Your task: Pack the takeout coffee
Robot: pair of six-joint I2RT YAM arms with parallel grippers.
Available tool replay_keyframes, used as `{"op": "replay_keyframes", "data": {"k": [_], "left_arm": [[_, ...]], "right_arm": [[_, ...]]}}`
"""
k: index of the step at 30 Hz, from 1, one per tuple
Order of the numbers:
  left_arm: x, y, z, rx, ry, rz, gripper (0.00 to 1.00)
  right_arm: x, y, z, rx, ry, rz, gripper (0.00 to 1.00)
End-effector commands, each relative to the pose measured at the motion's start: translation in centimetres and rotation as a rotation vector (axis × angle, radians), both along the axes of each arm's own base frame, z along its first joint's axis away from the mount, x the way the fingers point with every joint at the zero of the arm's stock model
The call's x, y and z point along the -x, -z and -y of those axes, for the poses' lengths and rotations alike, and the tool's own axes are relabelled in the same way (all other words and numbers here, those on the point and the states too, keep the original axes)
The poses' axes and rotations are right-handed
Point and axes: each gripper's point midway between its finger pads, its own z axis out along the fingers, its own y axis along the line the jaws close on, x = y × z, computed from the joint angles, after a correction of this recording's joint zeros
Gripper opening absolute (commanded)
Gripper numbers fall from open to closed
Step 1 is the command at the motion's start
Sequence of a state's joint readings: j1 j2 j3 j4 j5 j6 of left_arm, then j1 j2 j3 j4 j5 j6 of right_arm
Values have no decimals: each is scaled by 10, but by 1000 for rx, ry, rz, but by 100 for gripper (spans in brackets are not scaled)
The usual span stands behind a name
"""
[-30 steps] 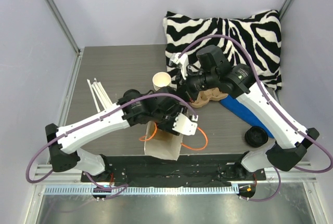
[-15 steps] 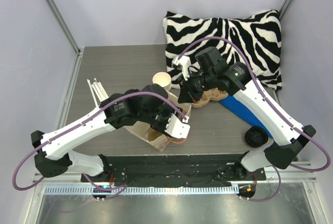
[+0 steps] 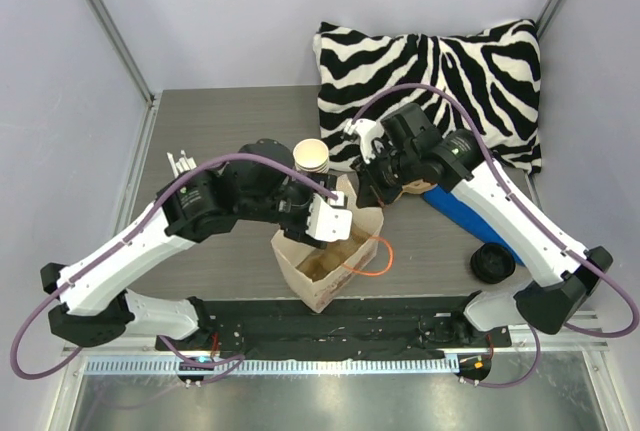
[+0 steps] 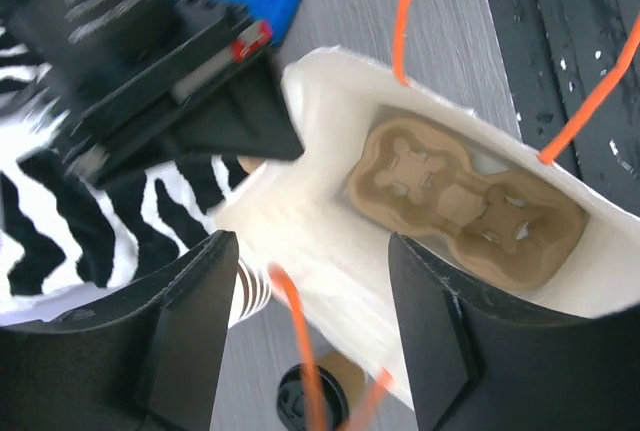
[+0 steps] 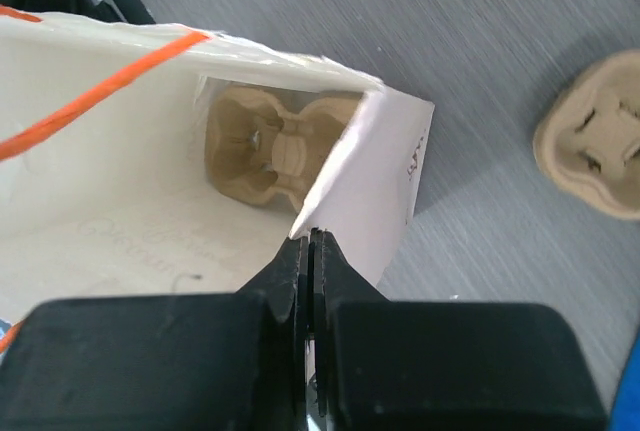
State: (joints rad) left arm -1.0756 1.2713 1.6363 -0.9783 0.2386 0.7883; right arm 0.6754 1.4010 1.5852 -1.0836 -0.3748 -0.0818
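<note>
The left gripper (image 4: 312, 243) has its jaws wide apart and is positioned over the open top of the bag (image 3: 315, 286), at frame centre in the overhead view. In the left wrist view one wall of the bag passes between the two fingers (image 4: 190, 341). Contact with either finger cannot be confirmed.

The right gripper (image 5: 310, 241) has its jaws fully closed and pinches the bag rim at a corner fold. In the right wrist view the paper enters directly between the fingertips, at lower centre of the frame.

The bag stands upright on the table (image 3: 230, 121) with its mouth open. One of its orange handles (image 3: 385, 251) hangs outside, toward the right of the overhead frame. A carrier (image 5: 265, 146) of moulded brown pulp lies flat on the bag floor.

The coffee (image 4: 305, 401) shows only in the left wrist view, at the bottom edge of the frame. It is partly cut off and crossed by an orange handle. Its black lid is on. It stands outside the bag, just beside it.

Other items:
- A second carrier (image 5: 600, 146) lies on the table at the right edge of the right wrist view, apart from the bag.
- A stack of cups (image 3: 312, 156) stands just above the bag in the overhead frame.
- The lids (image 3: 492, 263) lie at lower right.
- A blue sheet (image 3: 465, 211) lies right of centre, partly under the right arm.
- A zebra pillow (image 3: 430, 71) lies at upper right.
- White sticks (image 3: 185, 176) lie at the left.
</note>
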Motion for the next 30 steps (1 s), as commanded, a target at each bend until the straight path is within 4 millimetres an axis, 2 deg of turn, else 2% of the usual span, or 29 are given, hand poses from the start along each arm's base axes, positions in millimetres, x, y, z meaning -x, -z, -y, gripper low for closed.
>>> {"op": "replay_keyframes", "data": {"k": [1, 3, 4, 5, 7, 8, 9, 11, 14, 16, 17, 19, 20, 21, 23, 25, 28, 30], "left_arm": [[0, -34, -7, 126, -76, -17, 68], [-2, -39, -10, 154, -115, -46, 68], [0, -44, -11, 176, -119, -61, 68], [-3, -49, -14, 208, -149, -91, 68], [-2, -58, -19, 251, -165, -124, 69], [-4, -66, -23, 285, -178, -136, 70], [-3, -70, -25, 309, -199, -168, 71], [-7, -78, -33, 350, -231, -192, 71], [-14, -82, -43, 395, -296, -247, 72], [-17, -83, -49, 431, -348, -308, 72], [-25, -85, -56, 457, -390, -325, 72], [-24, -87, -62, 502, -423, -410, 72], [-33, -90, -70, 531, -467, -425, 73], [-30, -91, -73, 544, -467, -453, 73], [-39, -94, -84, 592, -537, -488, 74], [-43, -88, -91, 609, -589, -528, 74], [-55, -71, -105, 620, -699, -629, 75], [-55, -54, -108, 596, -743, -708, 78]], "right_arm": [[10, -1, 19, -4, 93, -16, 1], [13, 0, 23, -5, 104, -23, 2], [15, 0, 24, -11, 124, -38, 10], [15, 0, 27, -8, 133, -41, 31], [13, -9, 30, -8, 142, -14, 51], [11, -13, 35, -1, 149, -1, 66], [8, -16, 37, 9, 128, 31, 71], [2, -35, 37, -8, 103, 97, 82], [-11, -63, 32, -36, 21, 249, 94], [-17, -77, 27, -53, -52, 348, 96], [-22, -86, 22, -77, -80, 399, 97], [-20, -92, 13, -104, -193, 465, 97], [-20, -95, 8, -120, -227, 491, 97], [-20, -95, 4, -130, -263, 506, 97], [-14, -94, -8, -150, -365, 537, 97], [-10, -88, -17, -146, -430, 550, 97], [-7, -75, -36, -107, -534, 599, 97], [-9, -68, -49, -84, -586, 642, 97]]}}
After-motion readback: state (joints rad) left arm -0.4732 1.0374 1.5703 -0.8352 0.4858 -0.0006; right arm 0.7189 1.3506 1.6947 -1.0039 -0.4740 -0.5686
